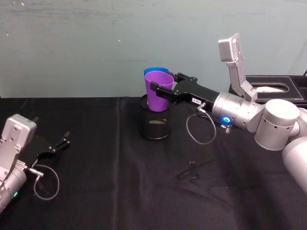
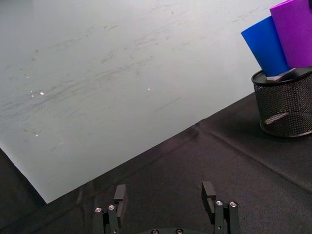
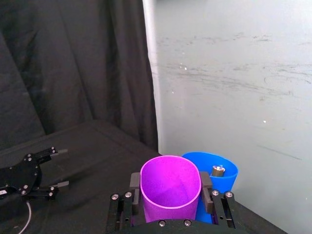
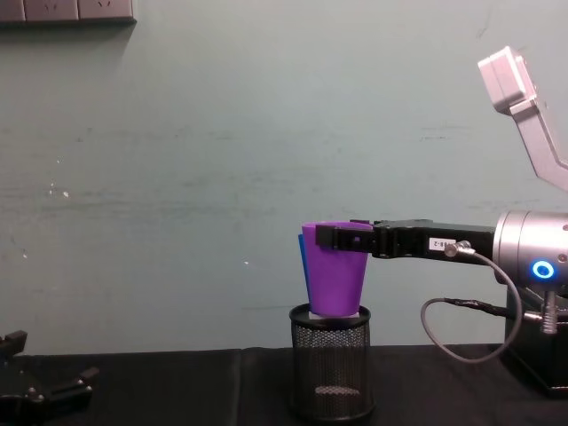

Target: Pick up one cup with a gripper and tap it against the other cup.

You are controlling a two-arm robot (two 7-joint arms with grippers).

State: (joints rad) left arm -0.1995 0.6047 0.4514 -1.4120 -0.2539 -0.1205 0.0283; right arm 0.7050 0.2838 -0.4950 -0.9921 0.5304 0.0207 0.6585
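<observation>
1. The right hand (image 1: 165, 82) is closed on the purple cup (image 1: 159, 91), one finger on each side near its rim. It holds the cup with its base at the rim of the black mesh holder (image 1: 154, 123).
2. The blue cup (image 1: 154, 70) stands on top of that holder, directly behind the purple one. Whether they touch, I cannot tell.
3. The blue cup looks light and loose, so I think a strong tap could push it off, or tip the holder over on the counter (image 1: 110, 191).
4. The purple cup is smooth and tapered, so the knock may make it slide in the fingers.
5. If the cup goes lower, its base can catch on the holder's rim.
6. The left hand (image 1: 61, 142) is held above the counter well apart, with its fingers spread.
</observation>
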